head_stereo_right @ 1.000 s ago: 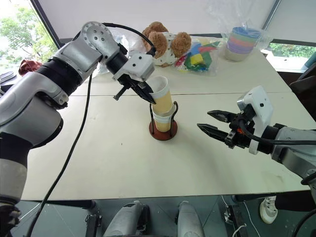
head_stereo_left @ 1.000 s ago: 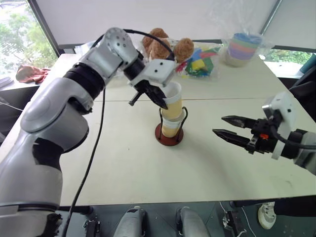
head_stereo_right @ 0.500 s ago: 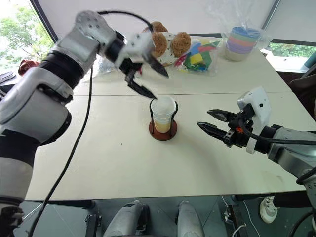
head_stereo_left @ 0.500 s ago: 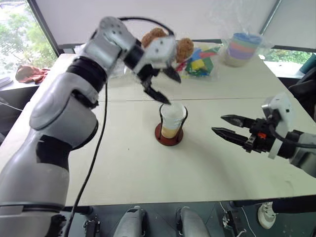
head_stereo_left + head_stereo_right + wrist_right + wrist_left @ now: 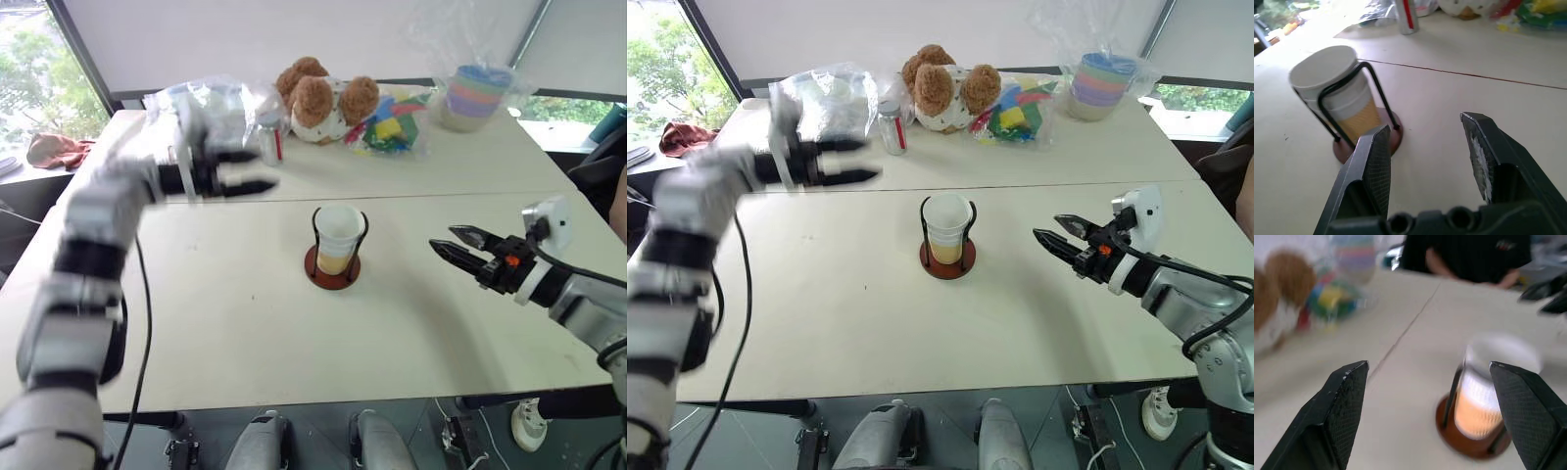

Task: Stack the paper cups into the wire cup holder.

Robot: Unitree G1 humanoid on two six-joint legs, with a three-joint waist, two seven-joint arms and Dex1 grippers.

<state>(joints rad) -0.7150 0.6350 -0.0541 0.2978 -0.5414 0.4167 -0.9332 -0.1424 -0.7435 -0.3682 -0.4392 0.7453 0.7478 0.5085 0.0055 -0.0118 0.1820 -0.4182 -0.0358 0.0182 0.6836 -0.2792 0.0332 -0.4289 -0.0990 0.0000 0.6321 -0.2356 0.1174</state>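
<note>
Can [image 5: 268, 143] beside the teddy bear [image 5: 315, 98]: label perhaps red, unreadable.

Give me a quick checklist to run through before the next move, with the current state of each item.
1. White and yellow-orange paper cups nested inside the black wire cup holder with the dark red round base: ok.
2. Holder upright on the table: ok.
3. Left gripper open, empty and away from the holder: ok.
4. Right gripper open and empty, off to the holder's side: ok.
5. No loose paper cup left on the table: ok.
6. Exact number of cups in the stack: cannot tell.
</note>
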